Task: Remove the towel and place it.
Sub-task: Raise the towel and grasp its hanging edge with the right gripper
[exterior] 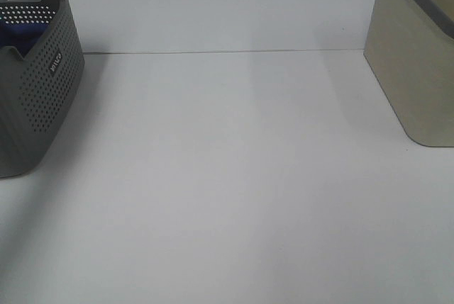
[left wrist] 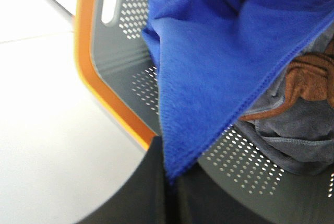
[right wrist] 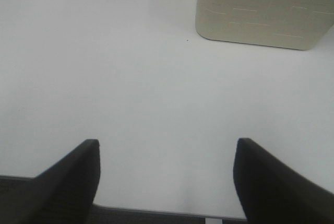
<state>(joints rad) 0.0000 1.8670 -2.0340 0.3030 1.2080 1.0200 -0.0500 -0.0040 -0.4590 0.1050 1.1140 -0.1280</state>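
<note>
While my left gripper point(left wrist: 171, 187) was clenched on an edge of the blue towel point(left wrist: 219, 51), the towel lay draped inside the grey perforated basket point(left wrist: 125, 83), over a grey cloth point(left wrist: 297, 140) and a brown cloth point(left wrist: 313, 78). My right gripper point(right wrist: 167, 143) stood spread wide, empty, above the white table point(right wrist: 130, 67) near the beige bin point(right wrist: 263, 10).

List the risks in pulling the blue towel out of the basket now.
1. The left gripper pinches only an edge of the towel, so it may slip free.
2. The brown cloth and grey cloth share the basket and could be dragged out too.
</note>
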